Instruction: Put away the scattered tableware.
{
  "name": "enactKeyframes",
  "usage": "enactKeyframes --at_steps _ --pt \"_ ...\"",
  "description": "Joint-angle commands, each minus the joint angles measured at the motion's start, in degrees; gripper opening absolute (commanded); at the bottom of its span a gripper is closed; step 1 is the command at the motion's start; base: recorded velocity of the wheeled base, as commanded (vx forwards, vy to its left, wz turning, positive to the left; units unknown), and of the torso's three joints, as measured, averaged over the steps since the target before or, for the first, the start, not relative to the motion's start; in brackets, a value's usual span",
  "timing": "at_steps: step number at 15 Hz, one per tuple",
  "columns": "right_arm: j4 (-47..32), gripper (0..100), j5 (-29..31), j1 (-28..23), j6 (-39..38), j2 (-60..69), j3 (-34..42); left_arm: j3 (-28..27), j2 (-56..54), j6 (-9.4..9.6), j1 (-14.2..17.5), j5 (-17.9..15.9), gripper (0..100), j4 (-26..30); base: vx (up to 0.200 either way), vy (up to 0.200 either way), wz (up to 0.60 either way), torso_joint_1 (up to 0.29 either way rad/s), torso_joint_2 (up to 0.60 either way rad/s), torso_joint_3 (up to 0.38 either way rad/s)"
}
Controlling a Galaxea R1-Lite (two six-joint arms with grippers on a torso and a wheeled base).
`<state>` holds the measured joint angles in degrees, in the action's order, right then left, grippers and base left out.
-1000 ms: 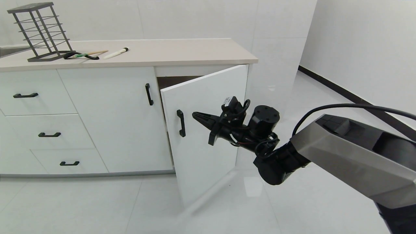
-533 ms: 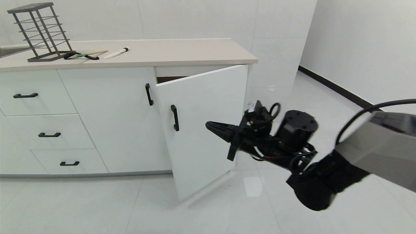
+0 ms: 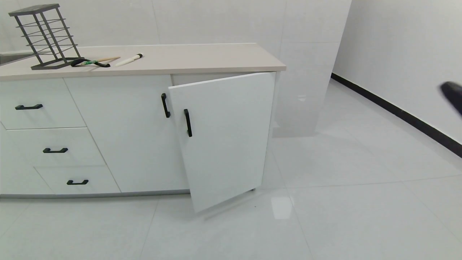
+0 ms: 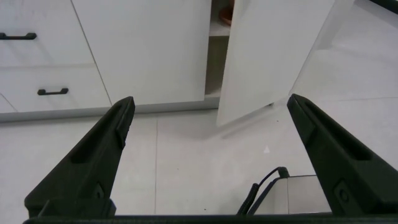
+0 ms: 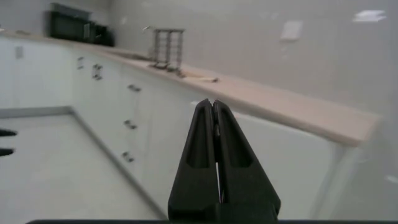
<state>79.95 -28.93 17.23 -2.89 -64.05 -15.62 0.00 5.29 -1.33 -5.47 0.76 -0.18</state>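
Left gripper (image 4: 211, 102) hangs low over the floor, fingers spread wide. Right gripper (image 5: 213, 111) is pressed tight together. Cabinet door (image 3: 220, 133) sits ajar. Farther back, the white utensil (image 3: 129, 59) and wooden-handled utensil (image 3: 104, 59) lie on the countertop (image 3: 202, 57), near the rack (image 3: 45, 34).

Kitchen — white base cabinets (image 3: 119, 130) running under a beige countertop (image 3: 202, 57), drawers (image 3: 39, 108) with black handles and one cabinet door (image 3: 223, 133) hanging ajar ahead of the left gripper (image 4: 210, 102). Wire dish rack (image 3: 45, 34), utensils (image 3: 128, 59) and a sink edge (image 3: 14, 57) sitting beyond the right gripper (image 5: 212, 106) — tiled wall (image 3: 216, 21) and glossy floor tiles (image 3: 343, 198) showing all round.
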Motion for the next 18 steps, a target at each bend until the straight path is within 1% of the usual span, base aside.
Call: enactKeyframes --at_steps 1,4,5,7,8,10,12,13,14,15,16,17,18 --pt "-11.0 0 -1.6 -16.1 -2.5 35.7 6.9 0.0 0.1 0.01 0.0 0.0 100 0.0 0.0 0.0 0.0 0.0 0.0 0.0" --pt "-23.3 0 -1.4 -16.2 -2.4 49.9 8.4 0.0 0.1 0.01 0.0 0.0 100 0.0 0.0 0.0 0.0 0.0 0.0 0.0" --pt "-25.8 0 -1.4 -16.5 -2.4 52.5 9.4 0.0 0.1 0.01 0.0 0.0 100 0.0 0.0 0.0 0.0 0.0 0.0 0.0" --pt "-33.7 0 -1.5 -18.3 -2.0 59.1 12.8 0.0 0.1 0.01 0.0 0.0 100 0.0 0.0 0.0 0.0 0.0 0.0 0.0" --pt "-38.5 0 -1.5 -17.0 -0.7 61.9 15.2 0.0 0.1 0.01 0.0 0.0 100 -0.1 0.0 0.0 0.0 0.0 0.0 0.0" --pt "-43.5 0 -1.5 -16.9 -0.2 62.4 15.6 0.0 0.1 -0.08 0.0 0.0 100 -0.1 0.0 0.0 0.0 0.0 0.0 0.0" --pt "-54.2 0 -0.3 -17.0 0.4 63.1 15.6 0.0 0.1 -0.08 0.0 0.1 100 -0.1 0.0 0.0 0.0 0.0 0.0 0.0" --pt "-65.6 0 6.5 -17.1 0.7 63.2 15.6 0.0 0.1 0.01 0.0 0.0 100 0.0 0.0 0.0 0.0 0.0 0.0 0.0" --pt "-75.4 0 15.4 -17.1 1.7 63.2 15.6 0.0 0.2 0.01 0.0 0.0 100 0.0 0.0 0.0 0.0 0.0 0.0 0.0" --pt "-81.3 0 23.7 -17.2 3.4 63.2 14.3 0.0 0.1 0.01 0.0 0.0 100 0.0 0.0 0.0 0.0 0.0 0.0 0.0" --pt "-81.6 0 26.9 -17.2 3.6 63.2 14.6 0.0 0.1 0.01 0.0 0.0 100 0.0 0.0 0.0 0.0 0.0 0.0 0.0" --pt "-80.2 0 28.9 -17.2 3.6 63.2 15.5 0.0 0.1 0.1 0.0 0.0 100 0.0 0.0 0.0 0.0 0.0 0.0 0.0" --pt "-80.2 0 28.8 -17.2 3.3 63.2 15.5 0.0 0.1 0.27 0.0 0.0 100 0.0 0.0 0.0 0.0 0.0 0.0 0.0"
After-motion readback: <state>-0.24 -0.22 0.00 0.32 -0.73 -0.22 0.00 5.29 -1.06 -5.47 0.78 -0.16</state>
